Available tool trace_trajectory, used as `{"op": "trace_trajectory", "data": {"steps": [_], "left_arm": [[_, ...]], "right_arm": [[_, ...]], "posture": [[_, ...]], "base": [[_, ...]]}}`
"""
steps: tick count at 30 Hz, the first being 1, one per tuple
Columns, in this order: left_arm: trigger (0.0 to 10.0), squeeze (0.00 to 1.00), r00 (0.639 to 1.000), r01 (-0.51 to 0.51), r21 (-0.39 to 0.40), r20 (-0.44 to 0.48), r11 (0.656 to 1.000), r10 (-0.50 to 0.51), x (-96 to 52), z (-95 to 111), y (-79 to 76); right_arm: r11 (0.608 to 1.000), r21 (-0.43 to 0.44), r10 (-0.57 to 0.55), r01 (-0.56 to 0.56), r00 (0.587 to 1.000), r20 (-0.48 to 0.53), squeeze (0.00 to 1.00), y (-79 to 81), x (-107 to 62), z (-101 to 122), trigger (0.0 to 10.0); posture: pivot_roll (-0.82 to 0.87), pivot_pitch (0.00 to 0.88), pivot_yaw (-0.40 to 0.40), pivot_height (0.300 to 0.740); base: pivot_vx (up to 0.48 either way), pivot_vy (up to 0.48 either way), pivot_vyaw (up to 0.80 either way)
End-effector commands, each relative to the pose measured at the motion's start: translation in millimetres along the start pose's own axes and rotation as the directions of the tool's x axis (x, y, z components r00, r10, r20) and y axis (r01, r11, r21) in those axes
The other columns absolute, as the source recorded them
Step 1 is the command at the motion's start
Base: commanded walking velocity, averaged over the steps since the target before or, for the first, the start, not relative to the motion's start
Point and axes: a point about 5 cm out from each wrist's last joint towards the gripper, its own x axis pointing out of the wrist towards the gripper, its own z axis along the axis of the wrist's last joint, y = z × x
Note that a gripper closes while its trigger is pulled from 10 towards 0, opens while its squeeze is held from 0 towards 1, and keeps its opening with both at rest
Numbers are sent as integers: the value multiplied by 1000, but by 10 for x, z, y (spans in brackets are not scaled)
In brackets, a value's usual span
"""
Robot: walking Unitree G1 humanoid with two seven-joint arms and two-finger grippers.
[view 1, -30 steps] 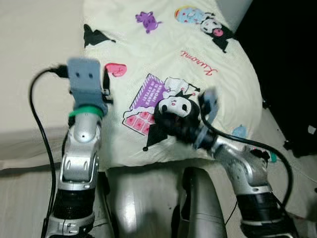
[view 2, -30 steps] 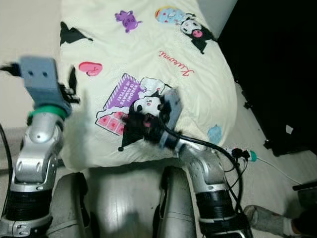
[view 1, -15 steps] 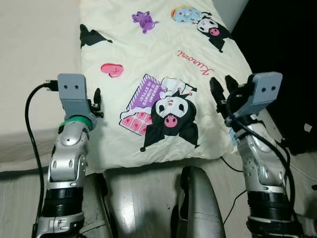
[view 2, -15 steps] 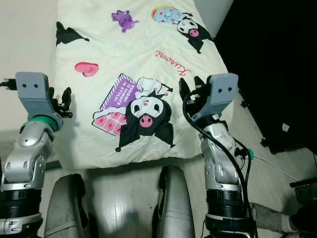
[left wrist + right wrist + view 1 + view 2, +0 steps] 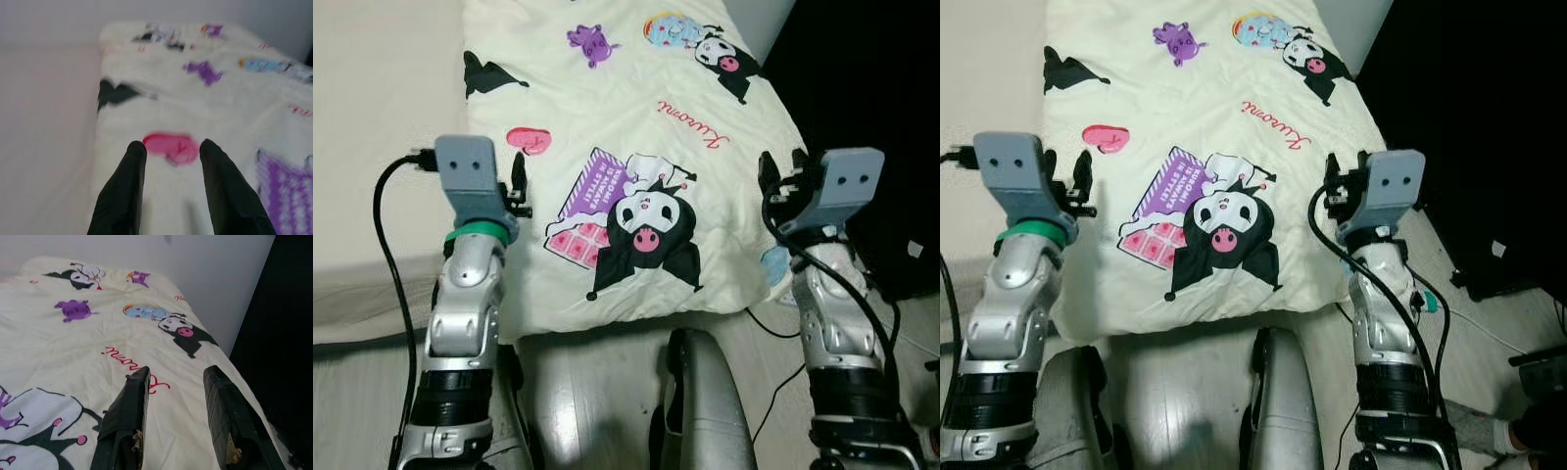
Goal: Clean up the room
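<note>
Spreading across the bed (image 5: 372, 117), a cream cartoon-print blanket (image 5: 636, 127), its near edge drooping over the bed's front edge toward the floor (image 5: 587, 392). Hovering unclenched and holding nothing: left gripper (image 5: 168, 147) over the blanket's left edge near the pink heart print (image 5: 172, 146), right gripper (image 5: 177, 374) over its right edge. Possibly snagging the cable (image 5: 773, 328) trailing under the near right corner, or dragging the blanket crooked if pinching unevenly.

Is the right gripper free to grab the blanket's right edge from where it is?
Probably yes. The right gripper is open, poised at the blanket's right edge, with nothing between them.
</note>
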Motion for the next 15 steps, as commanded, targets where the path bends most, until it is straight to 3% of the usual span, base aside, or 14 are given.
{"op": "trace_trajectory", "data": {"steps": [1, 15], "left_arm": [[10000, 0, 1000, 16, 23, 14, 1000, -16, -20, 7, -35], [10000, 0, 995, 99, 30, -9, 995, -99, -117, -104, -225]], "right_arm": [[1000, -1, -27, 27, 1000, -16, 0, -80, -33, -54, 10000], [1000, -5, -30, 30, 999, -13, 0, -102, -46, -117, 10000]], "posture": [[-36, 103, -55, 540], [-36, 80, -51, 610]], "base": [[0, 0, 0], [0, 0, 0]]}}
